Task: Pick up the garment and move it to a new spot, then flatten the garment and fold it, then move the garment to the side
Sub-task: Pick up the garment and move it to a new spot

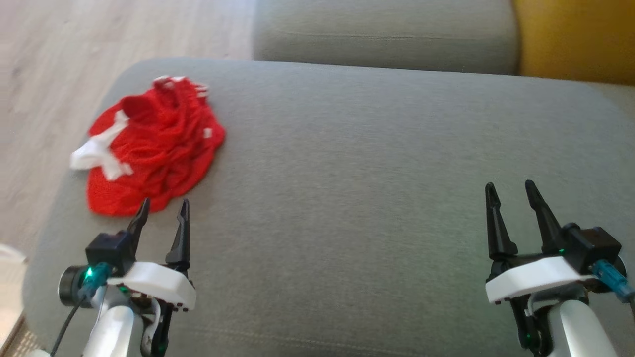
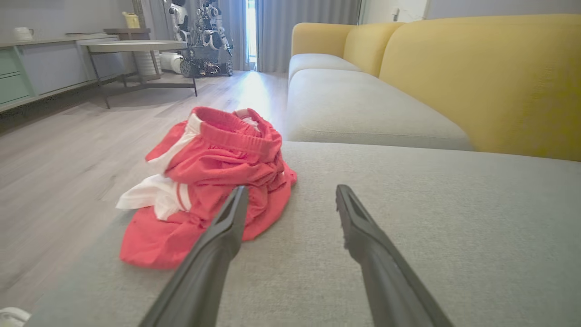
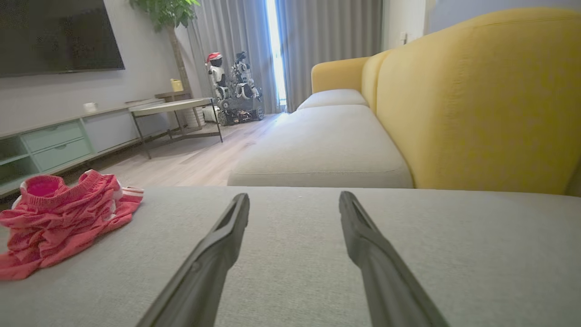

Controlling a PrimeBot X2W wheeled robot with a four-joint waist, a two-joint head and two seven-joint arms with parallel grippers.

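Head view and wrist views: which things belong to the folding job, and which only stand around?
For the job: red garment, left gripper, right gripper, both open; grey cushion.
Just around: side table, parked robot, yellow backrest, television.

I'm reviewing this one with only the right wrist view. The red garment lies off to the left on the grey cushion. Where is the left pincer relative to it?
Observer: In the head view the left pincer is open, with its fingertips at the near edge of the red garment and nothing gripped.
Operator: How close is the garment to the cushion's side?
Observer: It lies at the left edge of the grey cushion. Its white trim reaches that edge, beside the wooden floor.
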